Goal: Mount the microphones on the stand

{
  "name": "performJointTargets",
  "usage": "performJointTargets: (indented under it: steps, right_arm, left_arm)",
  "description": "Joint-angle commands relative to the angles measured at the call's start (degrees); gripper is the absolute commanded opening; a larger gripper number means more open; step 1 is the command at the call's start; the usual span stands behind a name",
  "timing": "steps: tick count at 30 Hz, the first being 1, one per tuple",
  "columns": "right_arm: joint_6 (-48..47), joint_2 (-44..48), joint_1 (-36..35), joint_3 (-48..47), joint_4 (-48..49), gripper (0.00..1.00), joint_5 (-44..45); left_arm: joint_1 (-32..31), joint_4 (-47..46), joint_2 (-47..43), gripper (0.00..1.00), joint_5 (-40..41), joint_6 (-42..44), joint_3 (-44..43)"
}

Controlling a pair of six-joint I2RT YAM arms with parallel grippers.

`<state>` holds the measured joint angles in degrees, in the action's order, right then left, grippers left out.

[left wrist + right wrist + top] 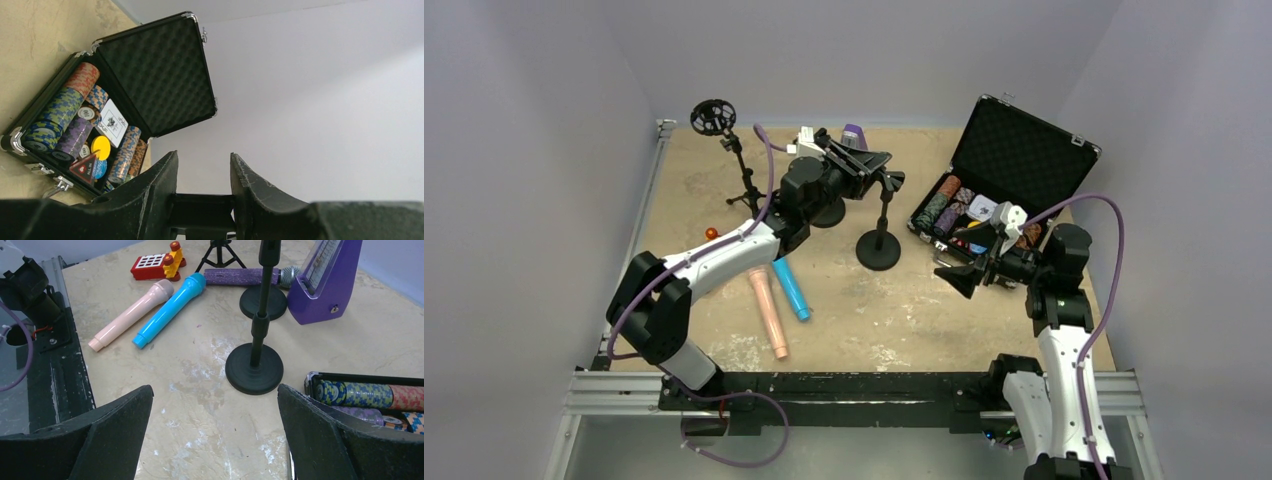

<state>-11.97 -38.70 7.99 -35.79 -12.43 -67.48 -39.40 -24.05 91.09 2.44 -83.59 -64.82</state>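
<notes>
left gripper [204, 159]: half-closed around black block [202, 212], grip unclear | right gripper [215, 388]: spread wide, empty | smooth blue microphone [169, 309], pink microphone [131, 315]: side by side on mottled table [200, 390] | glittery purple microphone [245, 276]: flat behind round-based far stand [263, 301]

Pink microphone [131, 315] beside blue microphone [169, 310], purple microphone [235, 276] behind stand [240, 374]

**Readable Print: Only in the Case**

In the left wrist view, a red triangle marker [85, 168] in the open case [160, 75] reads "ALL IN". A round chip [87, 113] beside the chip rows seems to read "100". The card [115, 125] print is too small to read.
</notes>
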Motion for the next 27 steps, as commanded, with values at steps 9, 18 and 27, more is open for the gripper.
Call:
performJointTargets:
  steps: [9, 18, 27]
  right_arm:
    - [-1.0, -0.6, -0.2, -3.2, -0.2, 0.99, -2.6]
    - [-3.5, 1.1, -0.1, -4.4, -2.9, 0.99, -2.9]
    - [-6.0, 0.9, -0.1, -4.5, -4.6, 0.99, -3.5]
  left_arm:
    - [-6.2, -1.5, -5.9, 0.07, 1.0, -4.6, -1.1]
    - [-15.1, -2.1, -7.2, 0.06, 8.7, -3.6, 1.5]
    - [-17.5, -0.8, -6.5, 0.10, 12.1, 0.7, 3.5]
